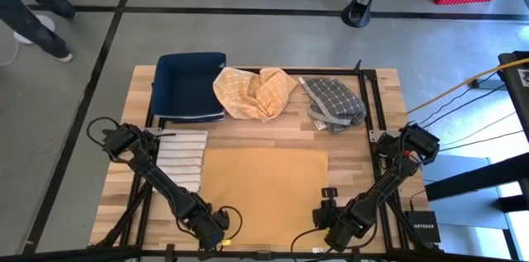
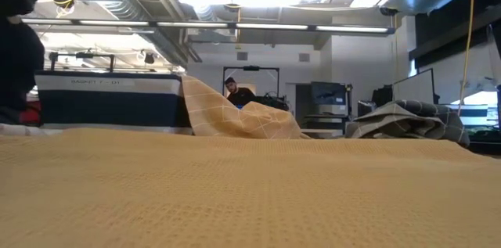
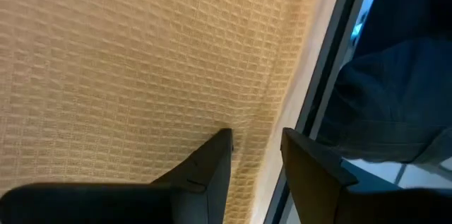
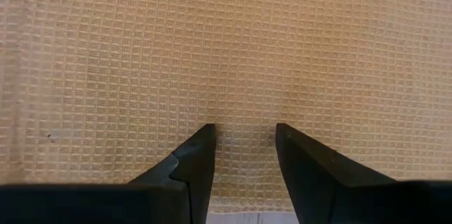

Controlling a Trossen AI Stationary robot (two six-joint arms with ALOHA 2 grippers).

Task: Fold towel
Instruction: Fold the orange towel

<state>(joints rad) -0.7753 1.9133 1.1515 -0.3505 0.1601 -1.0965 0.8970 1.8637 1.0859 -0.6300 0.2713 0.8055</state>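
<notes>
A plain tan towel (image 1: 264, 192) lies spread flat on the near middle of the wooden table (image 1: 388, 88); in the low view the tan towel (image 2: 250, 193) fills the foreground. My left gripper (image 1: 216, 233) stands open over its near left corner. In the left wrist view my left gripper (image 3: 256, 146) has its fingers on either side of a strip of cloth beside the towel's edge (image 3: 279, 104). My right gripper (image 1: 335, 233) stands open over the near right part. In the right wrist view my right gripper (image 4: 244, 139) has flat cloth (image 4: 240, 54) between and beyond its fingers. My left gripper points steeply down at the towel beside its edge (image 3: 272, 132); I cannot tell whether its fingertips (image 3: 219, 146) touch the cloth. My right gripper points steeply down at the flat towel just inside its near edge (image 4: 244, 203); whether its fingertips (image 4: 205, 139) touch cannot be told.
At the table's far side stand a navy basket (image 1: 190, 84), a crumpled yellow checked towel (image 1: 254, 90) and a crumpled grey checked towel (image 1: 335, 103). A folded striped towel (image 1: 182, 159) lies left of the tan one. A person's legs (image 1: 33, 6) show on the floor at the far left.
</notes>
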